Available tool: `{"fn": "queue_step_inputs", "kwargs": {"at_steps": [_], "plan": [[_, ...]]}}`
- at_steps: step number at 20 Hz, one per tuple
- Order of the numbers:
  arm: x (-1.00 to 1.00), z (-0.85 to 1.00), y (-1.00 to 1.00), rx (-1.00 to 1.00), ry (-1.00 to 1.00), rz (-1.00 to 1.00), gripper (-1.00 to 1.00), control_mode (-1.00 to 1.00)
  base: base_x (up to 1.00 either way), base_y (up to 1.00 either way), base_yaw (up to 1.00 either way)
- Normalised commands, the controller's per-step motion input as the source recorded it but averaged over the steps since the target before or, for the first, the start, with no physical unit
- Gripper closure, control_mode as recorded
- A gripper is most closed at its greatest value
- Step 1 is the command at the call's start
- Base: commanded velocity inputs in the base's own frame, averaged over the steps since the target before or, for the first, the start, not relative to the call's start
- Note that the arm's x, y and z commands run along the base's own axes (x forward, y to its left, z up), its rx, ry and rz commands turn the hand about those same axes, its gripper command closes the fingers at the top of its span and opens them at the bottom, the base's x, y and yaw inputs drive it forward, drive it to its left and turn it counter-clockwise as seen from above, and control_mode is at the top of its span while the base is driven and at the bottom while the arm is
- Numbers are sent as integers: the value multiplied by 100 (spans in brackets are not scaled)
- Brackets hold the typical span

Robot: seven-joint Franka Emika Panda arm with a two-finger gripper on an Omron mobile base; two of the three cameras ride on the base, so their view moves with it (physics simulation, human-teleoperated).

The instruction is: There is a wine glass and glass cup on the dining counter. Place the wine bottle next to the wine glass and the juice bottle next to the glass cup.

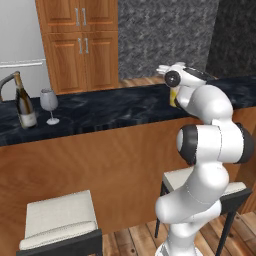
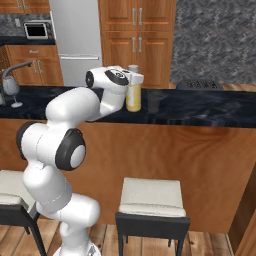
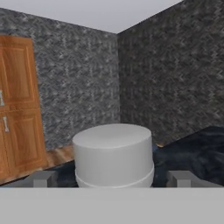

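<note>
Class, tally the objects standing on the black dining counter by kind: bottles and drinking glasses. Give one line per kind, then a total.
Bottles: 2, the wine bottle and the juice bottle
Drinking glasses: 2, the wine glass and the glass cup
Total: 4

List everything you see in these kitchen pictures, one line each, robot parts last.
wine bottle: one, dark with gold neck and pale label, upright at the left end of the dining counter, beside the wine glass.
wine glass: one, clear, stemmed, just right of the wine bottle.
juice bottle: one, yellow with white cap, upright on the counter at the claw.
glass cup: one, pale translucent, just right of the juice bottle.
stools: two, pale seats on dark frames, in front of the counter.
cabinets: wooden, behind the counter.
fridge: one, grey, back wall.
microwave: one, back left.
claw: one, fingers either side of the bottle's cap; contact unclear.
</note>
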Motion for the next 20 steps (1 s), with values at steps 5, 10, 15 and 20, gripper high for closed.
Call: {"fn": "queue_step_inputs", "kwargs": {"at_steps": [5, 10, 15, 20], "plan": [[0, 0, 13, 0, 0, -2, -100, -100, 0, 0, 0], [0, 0, 2, 0, 0, -3, -100, -100, 0, 0, 0], [0, 0, 0, -1, 0, -5, -100, -100, 0, 0, 0], [1, -2, 0, -3, 0, -6, -100, -100, 0, 0, 0]]}}
